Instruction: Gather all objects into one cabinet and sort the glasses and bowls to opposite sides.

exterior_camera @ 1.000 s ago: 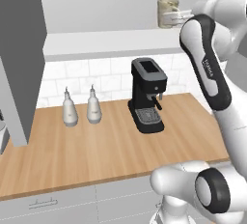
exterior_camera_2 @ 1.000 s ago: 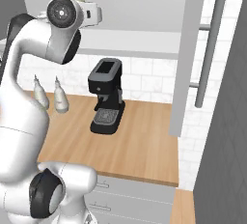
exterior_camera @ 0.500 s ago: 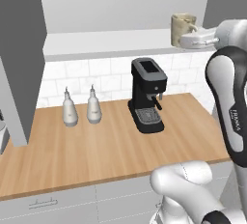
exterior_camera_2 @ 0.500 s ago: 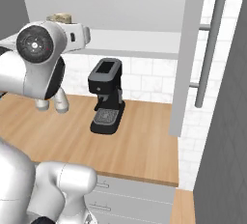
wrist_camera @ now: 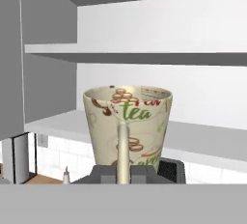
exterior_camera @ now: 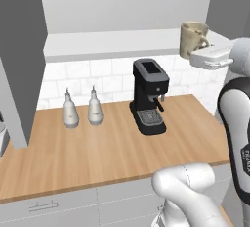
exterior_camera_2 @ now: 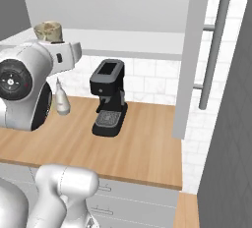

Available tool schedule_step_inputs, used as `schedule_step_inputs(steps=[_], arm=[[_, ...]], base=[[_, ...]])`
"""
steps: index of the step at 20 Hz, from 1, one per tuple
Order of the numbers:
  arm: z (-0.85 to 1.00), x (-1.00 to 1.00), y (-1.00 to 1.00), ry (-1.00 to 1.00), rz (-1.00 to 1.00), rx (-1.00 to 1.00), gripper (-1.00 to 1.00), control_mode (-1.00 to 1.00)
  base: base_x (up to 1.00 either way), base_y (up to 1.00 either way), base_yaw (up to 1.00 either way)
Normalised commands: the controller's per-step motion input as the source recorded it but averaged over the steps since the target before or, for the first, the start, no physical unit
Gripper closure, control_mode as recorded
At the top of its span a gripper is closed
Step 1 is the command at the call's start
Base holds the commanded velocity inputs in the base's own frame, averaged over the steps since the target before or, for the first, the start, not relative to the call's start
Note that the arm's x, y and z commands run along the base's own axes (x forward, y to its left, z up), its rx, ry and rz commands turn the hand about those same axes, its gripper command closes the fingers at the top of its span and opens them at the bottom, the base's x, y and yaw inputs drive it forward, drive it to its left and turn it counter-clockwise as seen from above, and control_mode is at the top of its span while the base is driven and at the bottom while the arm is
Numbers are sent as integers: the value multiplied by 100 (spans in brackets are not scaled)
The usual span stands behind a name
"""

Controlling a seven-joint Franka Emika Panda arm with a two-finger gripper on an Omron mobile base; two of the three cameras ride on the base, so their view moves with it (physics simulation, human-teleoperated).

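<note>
Now cream mug (wrist_camera: 128, 126) upright, handle pinched between fingers (wrist_camera: 121, 174)

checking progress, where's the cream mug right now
The cream mug is held upright in the tool, at the right of the left base view, level with the open cabinet's white shelf, above the coffee machine.
</note>
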Motion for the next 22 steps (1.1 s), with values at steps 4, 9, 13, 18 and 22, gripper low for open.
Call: schedule_step_inputs(steps=[4, 9, 13, 18, 22], arm=[[0, -10, 5, 0, -1, 0, 100, 100], [0, 0, 0, 0, 0, 0, 100, 100], [0, 0, 0, 0, 0, 0, 100, 100], [0, 0, 0, 0, 0, 0, 100, 100], [0, 0, 0, 0, 0, 0, 100, 100]], base=[[-61, 10, -6], [-100, 14, -12], [-100, 9, -9], [-94, 37, -1], [-84, 76, -3]])
